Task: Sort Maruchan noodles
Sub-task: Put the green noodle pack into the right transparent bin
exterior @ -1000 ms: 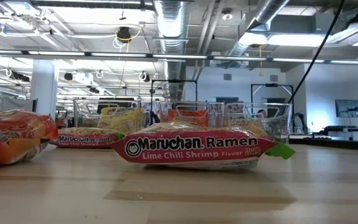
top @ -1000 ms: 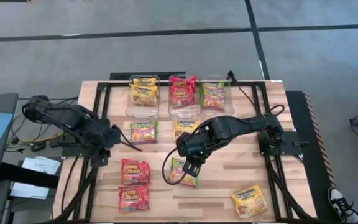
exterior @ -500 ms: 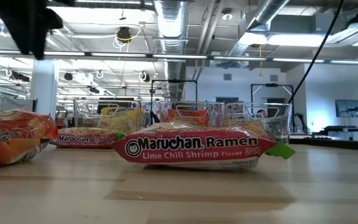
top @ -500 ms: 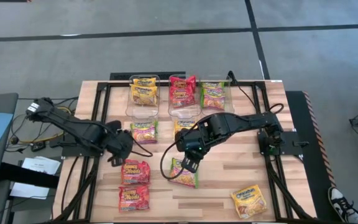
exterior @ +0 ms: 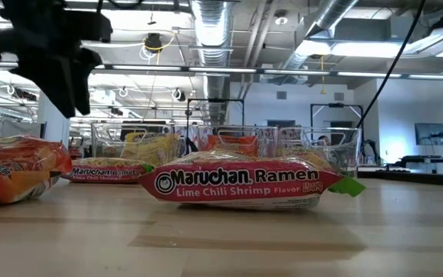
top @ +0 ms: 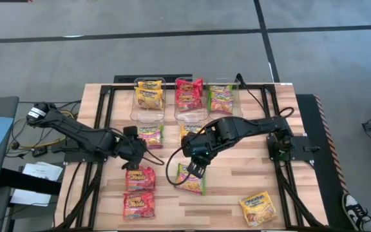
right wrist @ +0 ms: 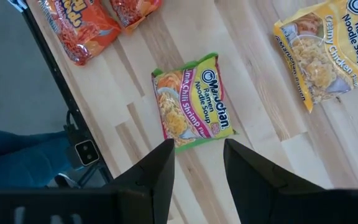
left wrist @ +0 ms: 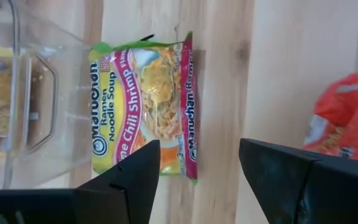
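My left end effector reaching inward with fingers spread wide, my right end effector just beside it, fingers parted, pointing down

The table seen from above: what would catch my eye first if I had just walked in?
Probably the bright crinkly plastic ramen packets scattered over the pale wooden table, with three clear plastic bins at its far edge already holding yellow, red and green ones. Next, the two dark arms: the right gripper hangs open above a green-and-pink lime chili shrimp packet mid-table, while the left gripper, also open, hovers near a red packet.
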`<move>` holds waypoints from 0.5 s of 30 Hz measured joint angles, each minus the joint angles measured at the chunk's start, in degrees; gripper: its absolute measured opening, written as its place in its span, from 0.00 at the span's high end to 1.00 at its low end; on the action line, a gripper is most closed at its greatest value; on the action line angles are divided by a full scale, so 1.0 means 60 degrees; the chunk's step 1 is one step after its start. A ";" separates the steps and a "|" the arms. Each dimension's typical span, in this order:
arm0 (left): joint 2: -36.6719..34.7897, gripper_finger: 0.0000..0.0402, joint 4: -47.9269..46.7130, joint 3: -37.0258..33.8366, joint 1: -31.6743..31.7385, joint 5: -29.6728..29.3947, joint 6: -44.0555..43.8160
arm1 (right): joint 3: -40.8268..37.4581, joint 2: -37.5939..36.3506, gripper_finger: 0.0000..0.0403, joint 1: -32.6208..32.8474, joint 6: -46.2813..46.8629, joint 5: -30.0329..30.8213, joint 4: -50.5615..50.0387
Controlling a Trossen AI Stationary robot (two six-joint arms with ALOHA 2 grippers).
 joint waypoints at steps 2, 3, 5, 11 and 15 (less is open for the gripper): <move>0.0000 0.48 0.0047 -0.0119 0.0261 0.0077 0.0006 | 0.0000 0.0000 0.59 -0.0009 -0.0002 0.0042 0.0004; 0.0000 0.48 0.0086 -0.0148 0.0435 0.0233 0.0038 | 0.0000 0.0000 0.59 -0.0009 -0.0002 0.0117 0.0004; 0.0000 0.48 0.0107 -0.0159 0.0745 0.0448 0.0080 | 0.0000 0.0000 0.59 -0.0014 -0.0017 0.0206 0.0005; 0.0000 0.48 0.0267 -0.0159 0.1327 0.0460 0.0717 | 0.0000 0.0000 0.59 -0.0038 -0.0187 0.0210 0.0011; 0.0000 0.48 0.0670 -0.0163 0.1460 0.0270 0.0933 | 0.0000 0.0000 0.59 -0.0038 -0.0241 0.0213 0.0015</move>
